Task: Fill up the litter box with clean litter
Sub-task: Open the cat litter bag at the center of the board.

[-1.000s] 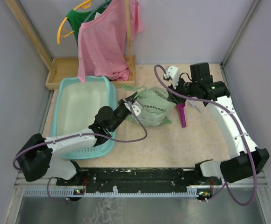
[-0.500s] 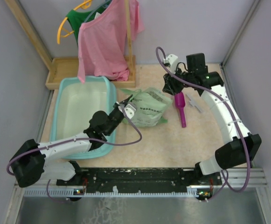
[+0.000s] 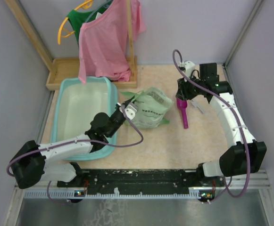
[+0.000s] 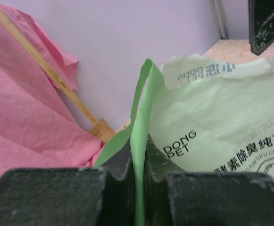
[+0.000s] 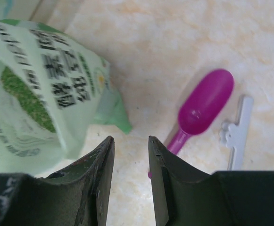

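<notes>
Pale-teal plastic marks the litter box (image 3: 61, 113), which sits on the left side of the counter (image 3: 174, 146) with its whitish inner base showing and its slotted strip at the near end. Behind it are a wooden tray (image 3: 63, 70) and a hanging pink garment (image 3: 106, 42). The left arm reaches across the box's near right corner. The left end effector (image 3: 128, 110) is pressed together on a thin folded edge of the pale green printed bag (image 3: 153, 110), and the wrist view shows the film pinched between the dark fingers (image 4: 122, 162). The bag is slumped on the counter just beside the box's right wall. Further right, the right end effector (image 3: 181, 94) is over the far end of the magenta scoop (image 3: 184, 115). Its fingers (image 5: 99, 179) are slightly spread and grip nothing, with bare counter visible through the gap. The scoop's handle runs toward that gap, and a small white plastic piece (image 5: 238, 129) lies just beside the scoop's bowl.
</notes>
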